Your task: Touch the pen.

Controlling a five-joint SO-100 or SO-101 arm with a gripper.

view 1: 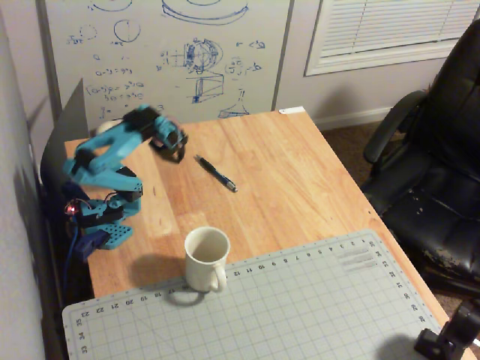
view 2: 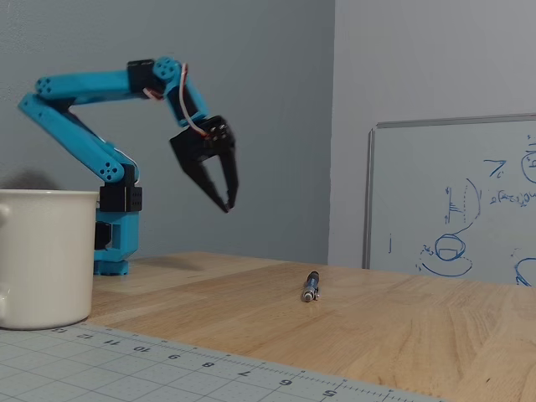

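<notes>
A light wooden table (view 1: 285, 172) fills the middle of the overhead view, its grain running toward the upper edge. On it lie four things — the pen (view 1: 216, 173) near the upper centre, a white mug (view 1: 207, 259) at lower centre, a grey cutting mat (view 1: 300, 307) across the bottom edge, and the arm's blue base (view 1: 101, 225) at the left. The mug stands at the mat's upper edge.

One pen (view 1: 216, 173) lies on the far half of one wooden table (view 1: 300, 180). One white mug (view 1: 206, 259) stands nearer, at the edge of one grey cutting mat (view 1: 300, 307). One blue robot arm (view 1: 105, 161) sits at the left. One whiteboard (view 1: 165, 60) stands beyond, and one black chair (view 1: 435, 187) at the right.
</notes>
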